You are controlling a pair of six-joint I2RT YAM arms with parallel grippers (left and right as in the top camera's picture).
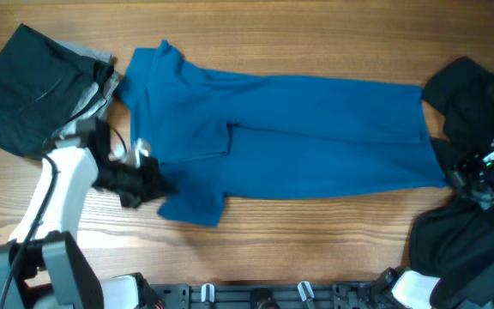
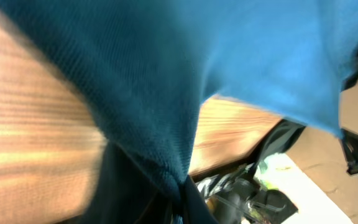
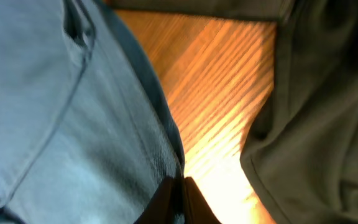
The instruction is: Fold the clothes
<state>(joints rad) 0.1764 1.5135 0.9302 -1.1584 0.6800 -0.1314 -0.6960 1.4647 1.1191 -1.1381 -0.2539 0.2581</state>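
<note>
The left fingers (image 2: 128, 198) and right fingers (image 3: 162, 205) each pinched shut on an end of the blue polo shirt (image 1: 316, 129) (probably to pull it flat).

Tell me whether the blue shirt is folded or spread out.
Partly folded: the blue shirt lies in a long narrow band, one sleeve sticking out.

Left arm (image 1: 63, 193): white tubular link, thin black cable alongside, dark grey base joint, silver fitting at the wrist, black end housing.
Right arm (image 1: 487, 167): black wrist housing with white patches, white shell near the base.
Jaws: black, narrow-tipped in both wrist views.
</note>
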